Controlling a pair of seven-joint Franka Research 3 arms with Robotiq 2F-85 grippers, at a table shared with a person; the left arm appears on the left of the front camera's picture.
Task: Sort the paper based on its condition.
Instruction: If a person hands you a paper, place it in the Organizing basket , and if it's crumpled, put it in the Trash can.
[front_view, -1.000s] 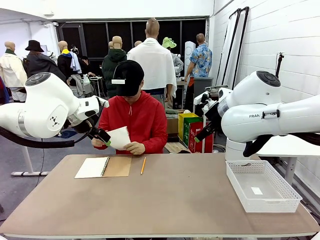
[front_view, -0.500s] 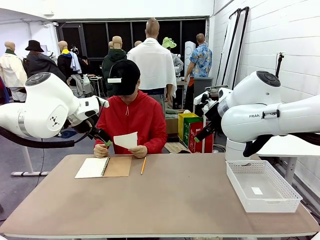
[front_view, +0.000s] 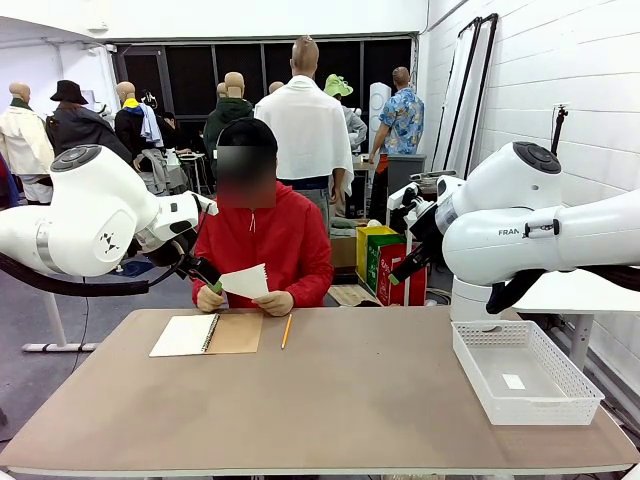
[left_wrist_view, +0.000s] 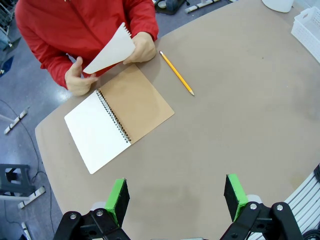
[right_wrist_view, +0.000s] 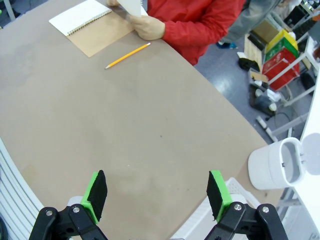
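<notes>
A person in a red top at the far side holds one white sheet of paper (front_view: 246, 282) in both hands, just above the open spiral notebook (front_view: 206, 334). In the left wrist view the paper (left_wrist_view: 110, 50) has a torn, perforated edge and looks smooth. My left gripper (left_wrist_view: 176, 197) hangs open and empty high above the table's left part; from the front the left gripper (front_view: 205, 275) sits close beside the person's hand. Over the right side, my right gripper (right_wrist_view: 157, 192) is open and empty too, well above the tabletop.
A yellow pencil (front_view: 286, 331) lies right of the notebook. A white mesh basket (front_view: 525, 372) with a small scrap inside stands at the table's right end. The brown tabletop (front_view: 340, 400) between them is bare.
The person has lowered the sheet and tilted it flatter, toward the notebook. Both arms have stayed still.
</notes>
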